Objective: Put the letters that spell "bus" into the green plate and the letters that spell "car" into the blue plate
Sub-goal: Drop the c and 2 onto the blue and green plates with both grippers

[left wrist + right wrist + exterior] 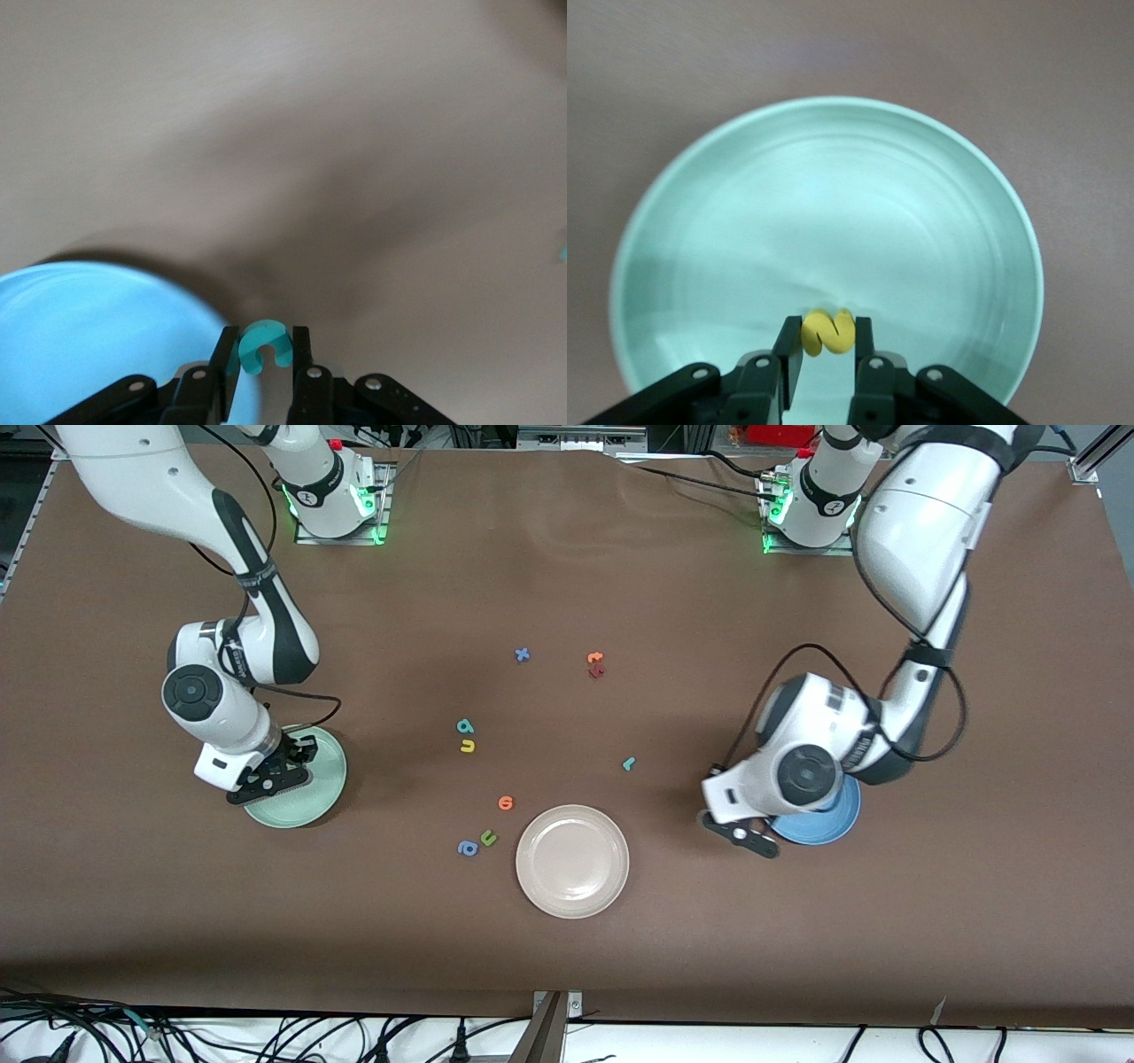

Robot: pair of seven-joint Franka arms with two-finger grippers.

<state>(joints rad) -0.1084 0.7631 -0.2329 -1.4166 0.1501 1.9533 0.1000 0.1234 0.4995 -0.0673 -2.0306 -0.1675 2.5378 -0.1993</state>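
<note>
Foam letters prob. v. light, soft, a bit squashy; best pinched across flat faces or a thin stroke, gentle squeeze, low slip risk but easy to flick away.

Right end effector (826,354) over the green plate (682,230), fingers pinching the yellow "s" (827,330), not yet dropped. Left end effector (264,367) at the edge of the blue plate (80,328), fingers nipped on the teal "c" (263,345), just off the rim.

On the desk (797,957): teal "a" (464,727) w/ yellow "u" (467,747) just beside it, nearer the front camera; teal "r" (628,763) toward the left arm's end. Yellow "b" not seen.
</note>
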